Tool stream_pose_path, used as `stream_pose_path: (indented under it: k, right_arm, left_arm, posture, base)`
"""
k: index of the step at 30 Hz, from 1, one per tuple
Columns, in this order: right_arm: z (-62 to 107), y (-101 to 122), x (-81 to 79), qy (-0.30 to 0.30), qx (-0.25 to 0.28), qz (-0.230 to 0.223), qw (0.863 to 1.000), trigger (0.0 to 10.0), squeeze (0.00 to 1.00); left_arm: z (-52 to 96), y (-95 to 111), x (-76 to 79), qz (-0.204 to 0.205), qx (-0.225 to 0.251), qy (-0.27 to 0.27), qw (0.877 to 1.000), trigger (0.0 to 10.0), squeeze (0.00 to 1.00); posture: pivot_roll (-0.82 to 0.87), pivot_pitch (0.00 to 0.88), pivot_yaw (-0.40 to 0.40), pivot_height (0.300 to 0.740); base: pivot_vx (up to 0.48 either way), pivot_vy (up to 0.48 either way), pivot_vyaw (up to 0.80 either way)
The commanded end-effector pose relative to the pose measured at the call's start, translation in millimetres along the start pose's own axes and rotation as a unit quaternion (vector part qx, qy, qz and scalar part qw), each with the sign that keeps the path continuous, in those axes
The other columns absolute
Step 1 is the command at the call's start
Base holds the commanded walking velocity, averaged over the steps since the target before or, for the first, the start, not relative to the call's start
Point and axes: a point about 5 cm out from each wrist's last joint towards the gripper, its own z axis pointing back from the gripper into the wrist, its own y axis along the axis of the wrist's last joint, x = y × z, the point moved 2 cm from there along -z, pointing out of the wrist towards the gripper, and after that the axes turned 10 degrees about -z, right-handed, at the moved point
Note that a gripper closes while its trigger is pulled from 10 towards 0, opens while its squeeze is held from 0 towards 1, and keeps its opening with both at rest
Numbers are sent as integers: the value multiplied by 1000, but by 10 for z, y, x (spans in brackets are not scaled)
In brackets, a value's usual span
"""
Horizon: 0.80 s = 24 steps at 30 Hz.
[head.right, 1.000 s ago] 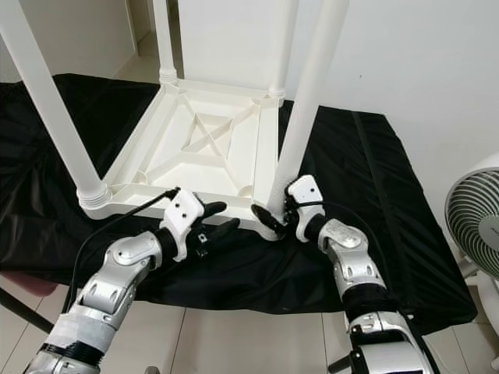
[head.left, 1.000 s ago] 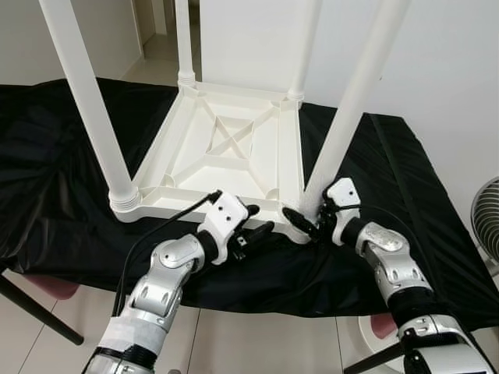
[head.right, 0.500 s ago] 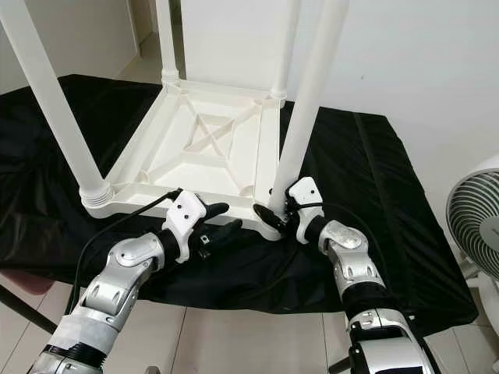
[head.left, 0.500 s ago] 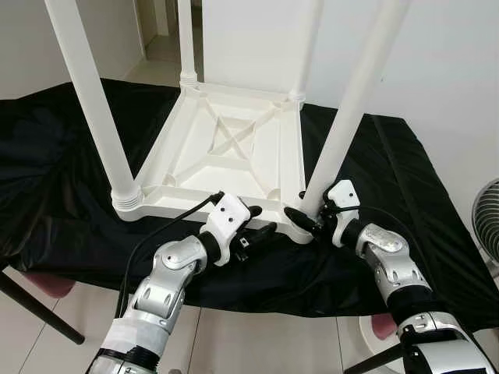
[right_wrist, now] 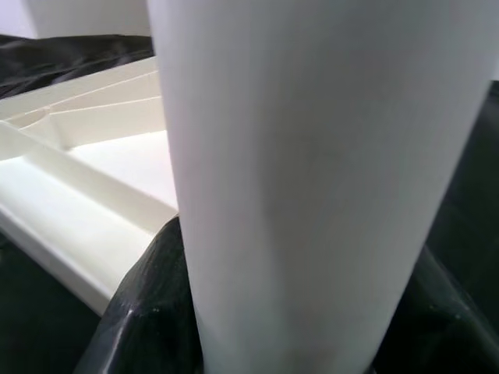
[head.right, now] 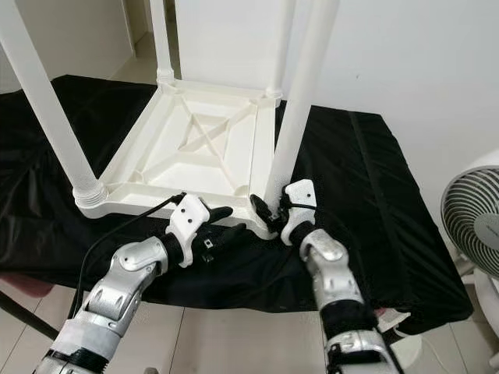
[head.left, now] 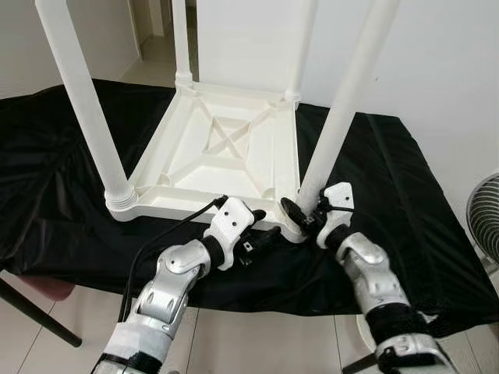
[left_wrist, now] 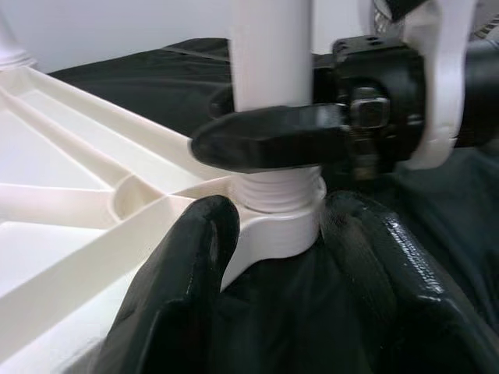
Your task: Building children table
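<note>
1. Right gripper (head.left: 300, 216) is clamped round the near-right leg (head.left: 343, 117) just above its threaded base; in the right wrist view the white tube sits squarely between my fingers (right_wrist: 148, 327).
2. Left gripper (head.left: 261, 238) sits at the table's near-right corner socket (left_wrist: 277, 226), its fingers (left_wrist: 179, 288) spread on either side of the corner. I read it as open and bracing, not gripping, though I can't be sure the pads are pressing.
3. The children's table (head.left: 226, 156) lies upside down on the black cloth (head.left: 47, 171), ribbed underside up, near the cloth's front edge.
4. All four legs stand upright in their corners: the near-left leg (head.left: 86, 117), the far-left leg (head.left: 181, 43), the far-right leg (head.left: 300, 47) and the one I hold.
5. In the left wrist view a few threads (left_wrist: 277, 187) show above the socket, so I judge this last leg is not fully screwed home.
6. My estimate: assembly is nearly done. What is left is the final tightening of this leg, then turning the table onto its feet.
7. A fan (head.right: 472, 226) stands off to my right, well apart from the work.
</note>
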Motion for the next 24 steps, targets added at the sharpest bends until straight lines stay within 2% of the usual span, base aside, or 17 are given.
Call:
stream_pose_path:
  k: [1, 2, 4, 5, 6, 7, 8, 9, 11, 13, 20, 21, 24]
  right_arm:
    - [20, -95, -19, -39, -14, -9, 999, 10000, 0]
    - [20, -95, -19, -39, -14, -9, 999, 10000, 0]
    - [32, -125, -62, -102, -9, -22, 994, 10000, 0]
    - [32, -125, -62, -102, -9, -22, 994, 10000, 0]
    - [47, -145, -71, -140, -6, -35, 990, 10000, 0]
    - [47, -145, -71, -140, -6, -35, 990, 10000, 0]
    - [82, -171, -76, -196, -3, -40, 980, 10000, 0]
    - [95, -197, -104, -209, -6, -43, 977, 10000, 0]
    - [102, -213, -124, -215, -8, -44, 976, 10000, 0]
    - [96, -248, -214, -200, -17, -47, 979, 10000, 0]
    - [105, -198, -222, -191, -8, -43, 981, 10000, 0]
    - [99, -168, -213, -181, -2, -57, 982, 10000, 1000]
    - [95, -130, -198, -172, 3, -66, 983, 10000, 1000]
  left_arm:
    - [6, -18, -32, 1, -11, 31, 999, 10000, 0]
    - [6, -18, -32, 1, -11, 31, 999, 10000, 0]
    - [11, -23, -28, 2, -12, 32, 999, 10000, 0]
    - [11, -23, -28, 2, -12, 32, 999, 10000, 0]
    - [12, -24, -19, 3, -12, 31, 999, 10000, 0]
    - [12, -24, -19, 3, -12, 31, 999, 10000, 0]
    - [8, -21, -4, 4, -11, 29, 1000, 10000, 0]
    - [3, -19, 0, 4, -11, 29, 1000, 10000, 0]
    - [-1, -18, 2, 4, -10, 28, 1000, 10000, 0]
    - [-3, -12, 1, 4, -9, 28, 1000, 10000, 0]
    - [3, -11, -2, 2, -9, 26, 1000, 10000, 0]
    - [1, -7, -6, 2, -8, 27, 1000, 10000, 0]
    - [-2, -5, -12, 1, -8, 28, 1000, 10000, 0]
  posture:
    - [97, 24, -63, 740]
    - [97, 24, -63, 740]
    - [97, 25, -67, 740]
    - [97, 25, -67, 740]
    - [96, 23, -68, 740]
    - [96, 23, -68, 740]
    - [95, 18, -70, 740]
    - [96, 16, -72, 740]
    - [96, 16, -72, 740]
    - [96, 12, -73, 740]
    - [96, 3, -74, 740]
    - [97, 1, -74, 740]
    - [98, 0, -74, 740]
  base:
    - [0, 0, 0]
    - [0, 0, 0]
    - [0, 0, 0]
    - [0, 0, 0]
    - [0, 0, 0]
    - [0, 0, 0]
    - [0, 0, 0]
    - [0, 0, 0]
    - [0, 0, 0]
    - [0, 0, 0]
    - [0, 0, 0]
    - [0, 0, 0]
    - [0, 0, 0]
